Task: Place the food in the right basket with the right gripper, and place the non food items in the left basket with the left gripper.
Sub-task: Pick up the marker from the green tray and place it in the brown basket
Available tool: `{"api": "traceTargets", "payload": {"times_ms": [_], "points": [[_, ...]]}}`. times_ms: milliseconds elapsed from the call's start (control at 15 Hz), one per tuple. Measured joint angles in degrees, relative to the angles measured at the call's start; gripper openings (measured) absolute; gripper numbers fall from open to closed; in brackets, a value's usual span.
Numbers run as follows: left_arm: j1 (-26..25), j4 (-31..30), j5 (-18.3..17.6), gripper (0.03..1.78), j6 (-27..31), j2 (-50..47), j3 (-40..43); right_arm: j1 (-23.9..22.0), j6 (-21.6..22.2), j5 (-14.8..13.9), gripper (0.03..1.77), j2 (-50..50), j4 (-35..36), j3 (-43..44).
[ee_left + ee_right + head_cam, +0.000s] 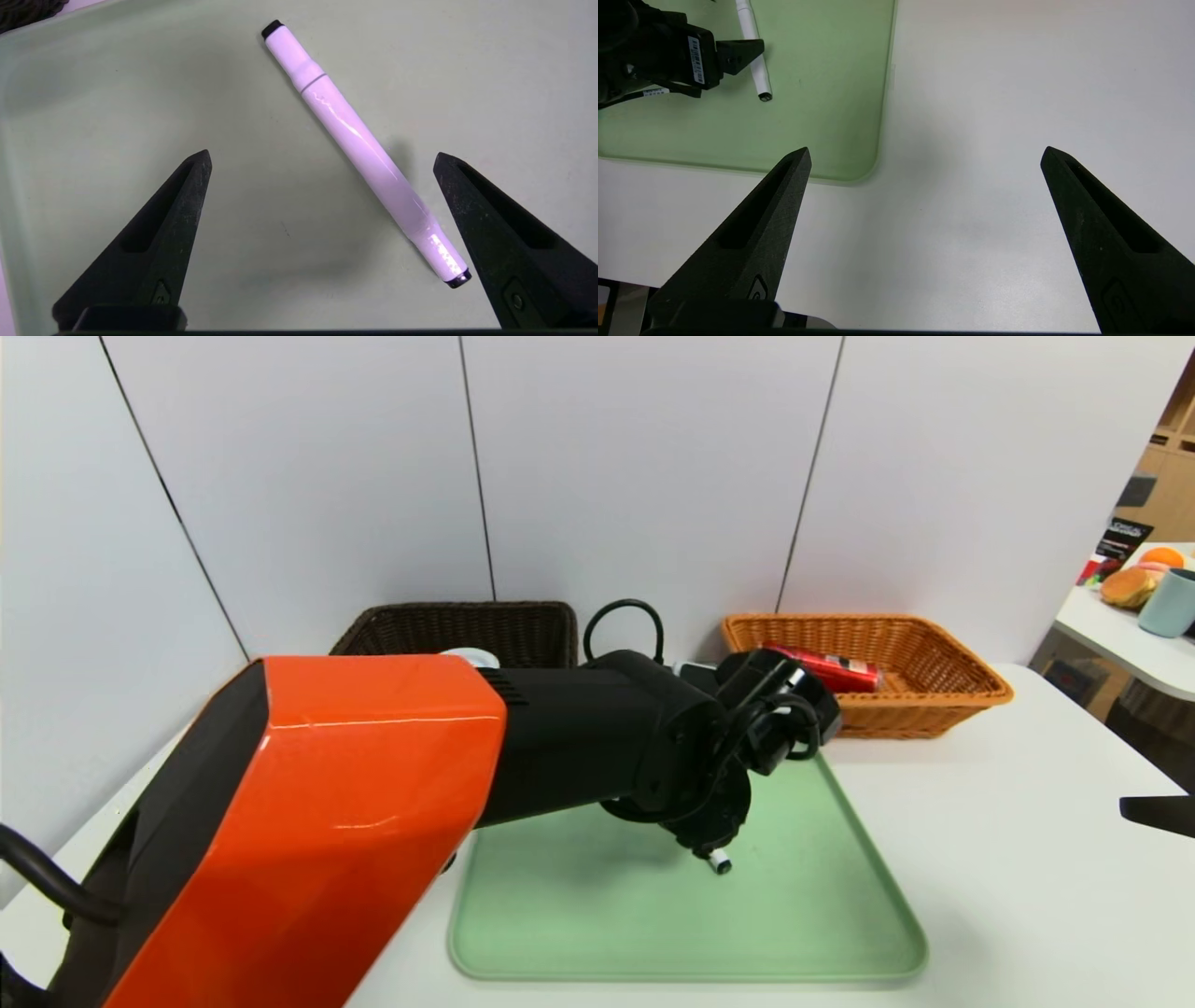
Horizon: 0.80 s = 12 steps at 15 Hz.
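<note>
Evidently the white marker (359, 149) is light, stiff and glossy, so it may roll or slip; the plain barrel midway along looks the safest hold. It lies flat and slantwise on the green tray (93, 116), and the left gripper (322, 156) hangs above it with jaws spread wide, holding nothing. Bare tray surrounds it, the raised rim well apart. Off the tray, the right gripper (924, 154) hovers over the white table (994, 93), also wide apart and empty.
</note>
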State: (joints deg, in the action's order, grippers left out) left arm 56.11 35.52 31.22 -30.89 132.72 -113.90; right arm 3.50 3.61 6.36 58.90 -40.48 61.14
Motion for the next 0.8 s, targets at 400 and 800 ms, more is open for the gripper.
{"api": "traceTargets", "payload": {"times_ms": [400, 800], "points": [[0.9, 2.3, 0.6, 1.69, 3.1, 1.1, 0.1, 0.0, 0.0, 0.0, 1.70, 0.0, 0.1, 0.1], [0.6, 5.8, 2.8, 1.69, 7.1, 0.7, 0.1, 0.0, 0.0, 0.7, 1.70, 0.2, 0.1, 0.3]]}}
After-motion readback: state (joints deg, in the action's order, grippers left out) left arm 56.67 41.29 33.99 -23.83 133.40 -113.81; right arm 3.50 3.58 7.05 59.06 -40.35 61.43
